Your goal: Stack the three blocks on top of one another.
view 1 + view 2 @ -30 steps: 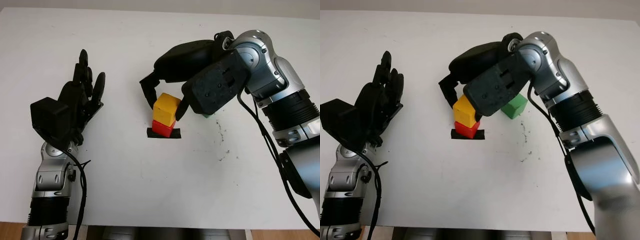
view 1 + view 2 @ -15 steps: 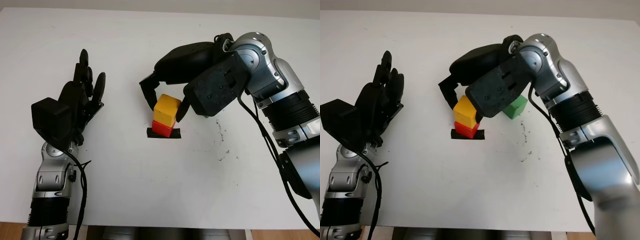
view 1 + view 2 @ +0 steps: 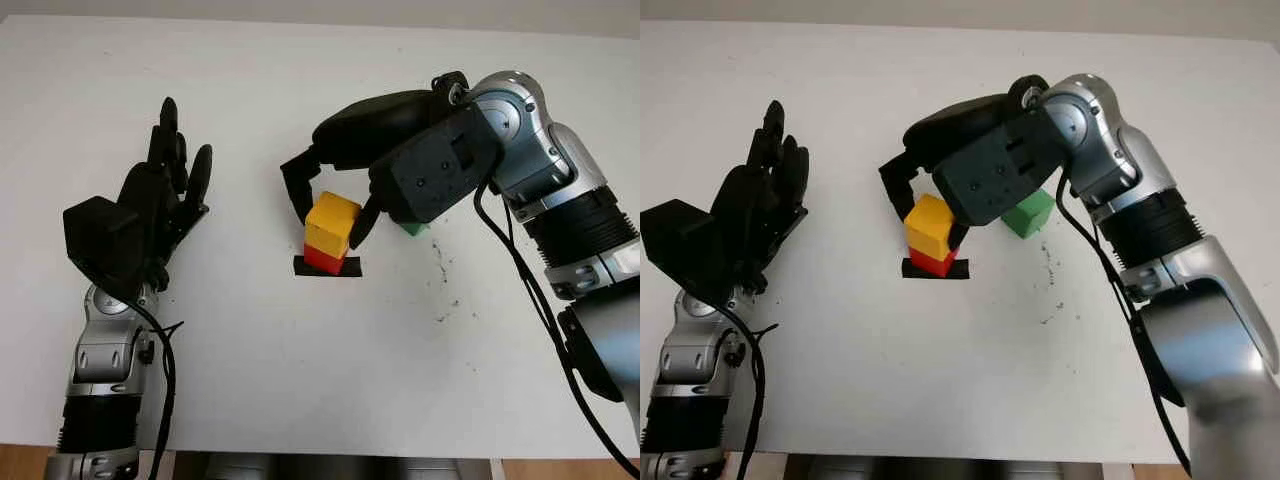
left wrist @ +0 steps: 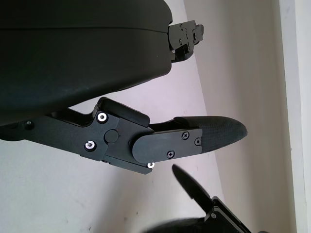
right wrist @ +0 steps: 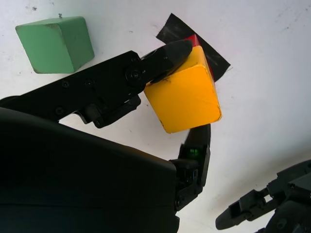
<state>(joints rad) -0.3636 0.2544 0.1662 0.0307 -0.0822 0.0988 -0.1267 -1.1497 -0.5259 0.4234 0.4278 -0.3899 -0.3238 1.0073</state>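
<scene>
Right wrist view puts my right hand point(image 5: 187, 124) directly over the yellow block point(image 5: 183, 94), with one black fingertip point(image 5: 172, 51) pressed to one of its sides and another finger against the opposite side, so I am gripping it. That yellow block sits on the red block point(image 3: 322, 259), of which just a sliver shows beneath it, and the red one stands on a strip of black tape point(image 3: 327, 267) stuck to the white worktop point(image 3: 320, 360). From the head cameras my right hand point(image 3: 330, 200) reaches in over the pair near the middle of the worktop, fingers coming down on both sides of the yellow block. The green block point(image 3: 1026, 213) lies on the worktop just beside the stack, on its right, partly under my wrist and apart from the other two. My left hand point(image 3: 155, 205) is open, held up over the left part of the worktop, well apart from the blocks.
</scene>
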